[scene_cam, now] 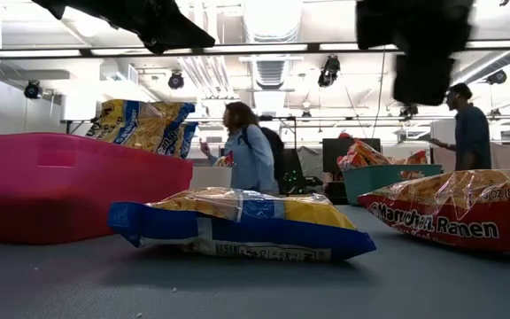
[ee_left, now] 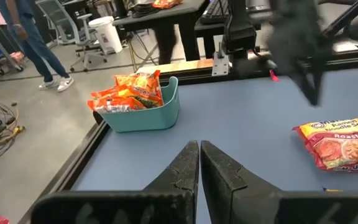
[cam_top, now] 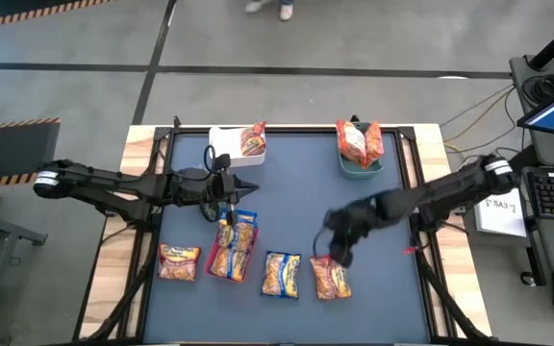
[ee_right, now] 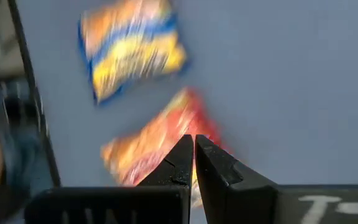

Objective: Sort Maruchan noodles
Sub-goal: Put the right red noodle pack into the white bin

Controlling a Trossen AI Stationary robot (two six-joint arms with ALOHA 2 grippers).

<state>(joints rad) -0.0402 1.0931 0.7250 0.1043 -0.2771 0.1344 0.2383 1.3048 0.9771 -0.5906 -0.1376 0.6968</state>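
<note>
Maruchan noodle packets lie on the dark mat. A blue-trimmed one [cam_top: 281,274] and a red-trimmed one [cam_top: 330,279] lie flat near the front edge, and another [cam_top: 178,261] lies at the front left. More packets sit in the red tray [cam_top: 221,267], the white tray [cam_top: 227,144] and the teal bin [cam_top: 362,165]. My right gripper [cam_top: 338,255] is shut and hangs above the red-trimmed packet [ee_right: 154,143], clear of it in the low view. My left gripper [cam_top: 255,185] is shut and empty, held level over the mat behind the red tray.
The red tray [scene_cam: 60,186] stands at the front left, with blue-trimmed packets [scene_cam: 140,124] leaning over its rim. The teal bin [ee_left: 145,112] stands at the far right and the white tray at the far middle. Bare mat lies mid-table. People stand beyond the table.
</note>
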